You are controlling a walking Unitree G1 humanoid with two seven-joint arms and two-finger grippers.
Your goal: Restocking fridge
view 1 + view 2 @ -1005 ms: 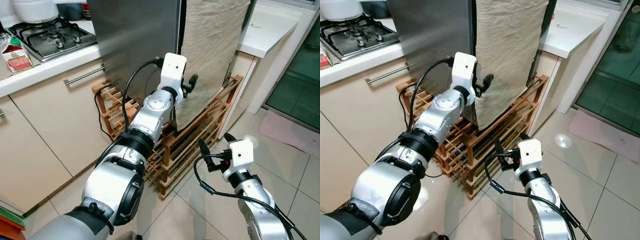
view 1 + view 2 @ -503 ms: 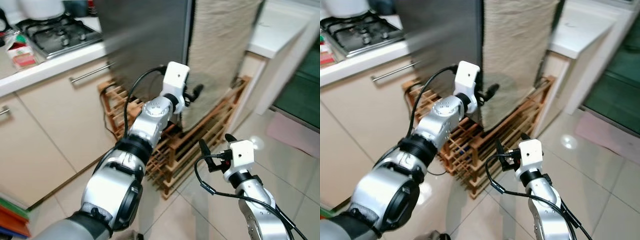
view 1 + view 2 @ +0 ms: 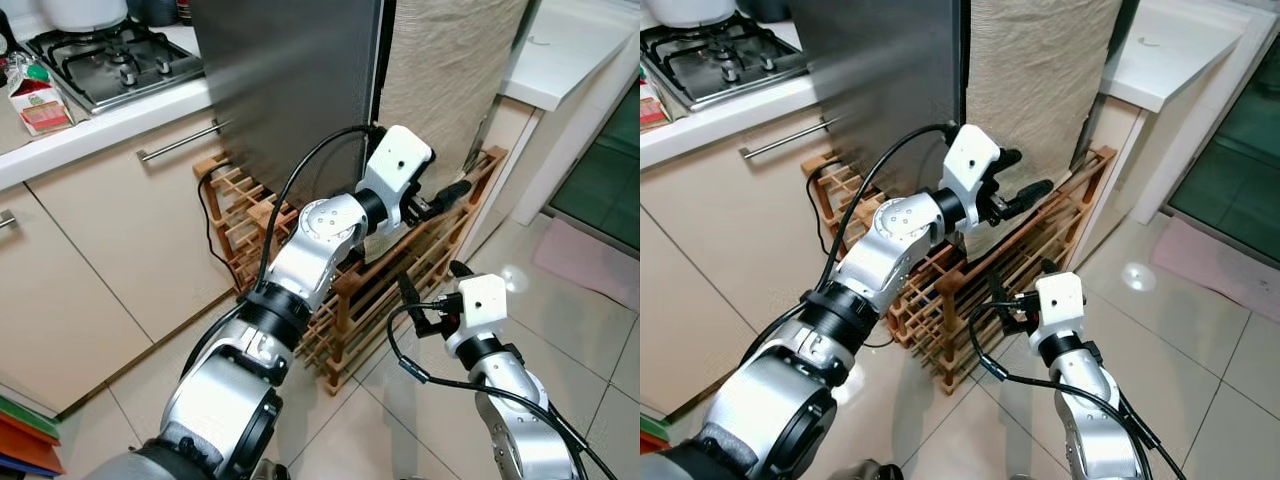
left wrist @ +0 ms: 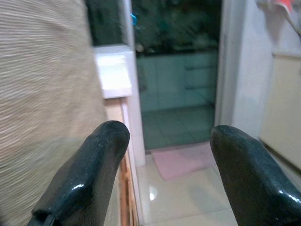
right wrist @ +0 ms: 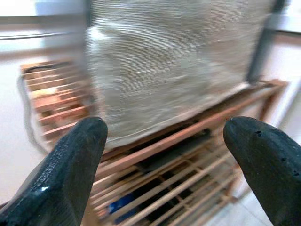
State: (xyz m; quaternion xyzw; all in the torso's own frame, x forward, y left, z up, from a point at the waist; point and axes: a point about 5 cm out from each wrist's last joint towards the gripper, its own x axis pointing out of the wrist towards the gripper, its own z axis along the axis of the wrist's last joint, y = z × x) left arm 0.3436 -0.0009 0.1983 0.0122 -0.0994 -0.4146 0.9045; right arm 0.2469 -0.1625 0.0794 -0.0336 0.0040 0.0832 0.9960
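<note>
The fridge stands upright on a wooden slatted rack, between a cream cabinet run and a white counter. Its dark steel side faces the cabinets; a beige woven cloth hangs over the front face, and a narrow dark seam runs between side panel and cloth. No stock items can be seen near either gripper.

The left arm is extended toward the cloth's lower part. The left gripper is raised beside the cloth, fingers spread apart, holding nothing; whether a fingertip touches the fabric cannot be determined. The right gripper is held low in front of the rack, fingers wide apart and empty.

A black cable trails over the rack's left end. A gas hob and a carton sit on the cabinet top.

Probable step: locating the door edge.

Hazards:
- Fingers closing on cloth instead of the door edge; the cloth pulls away and the door stays shut.
- Sideways pull shifting the fridge on the slatted rack.
- Right gripper striking the rack.
</note>
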